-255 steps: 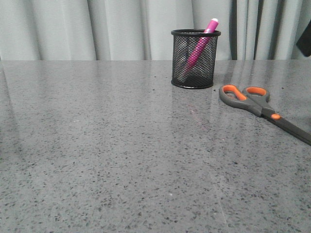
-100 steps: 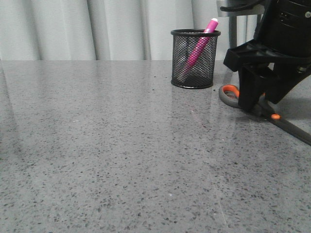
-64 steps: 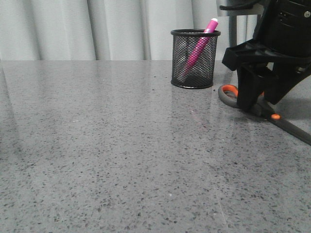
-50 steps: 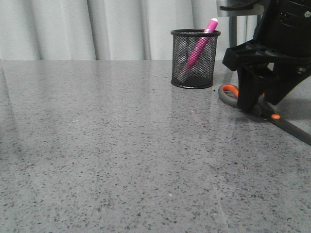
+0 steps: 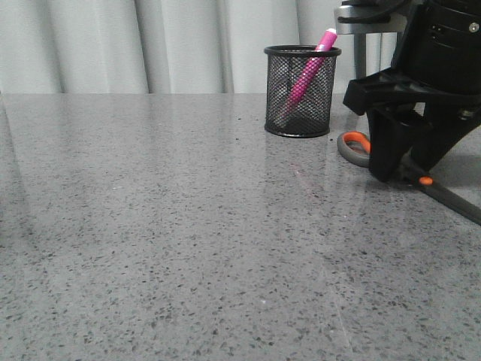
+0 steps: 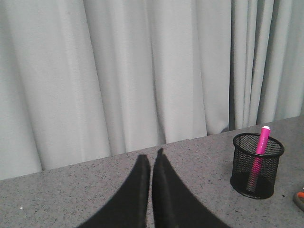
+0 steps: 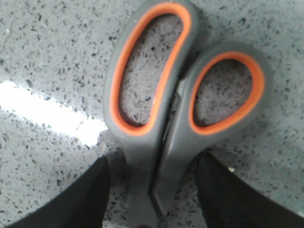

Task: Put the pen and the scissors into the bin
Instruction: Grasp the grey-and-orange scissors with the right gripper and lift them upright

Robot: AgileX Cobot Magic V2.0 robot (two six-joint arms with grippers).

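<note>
Right fingers [image 7: 151,190] spread either side of the scissors [image 7: 180,109] just below the handle loops, lying flat on speckled grey tabletop [image 5: 165,226], blades running toward the near right edge. Left fingers [image 6: 151,164] pressed together, empty. Pen [image 5: 310,71] leaning in the bin [image 5: 302,92]; pale curtains [image 5: 150,45] behind.

Legible text: none in any view.
No letters, numbers, brand marks or signs can be read on the scissors [image 7: 175,118], the pen [image 5: 310,71], the bin [image 5: 301,98] or the table [image 5: 165,226].
</note>
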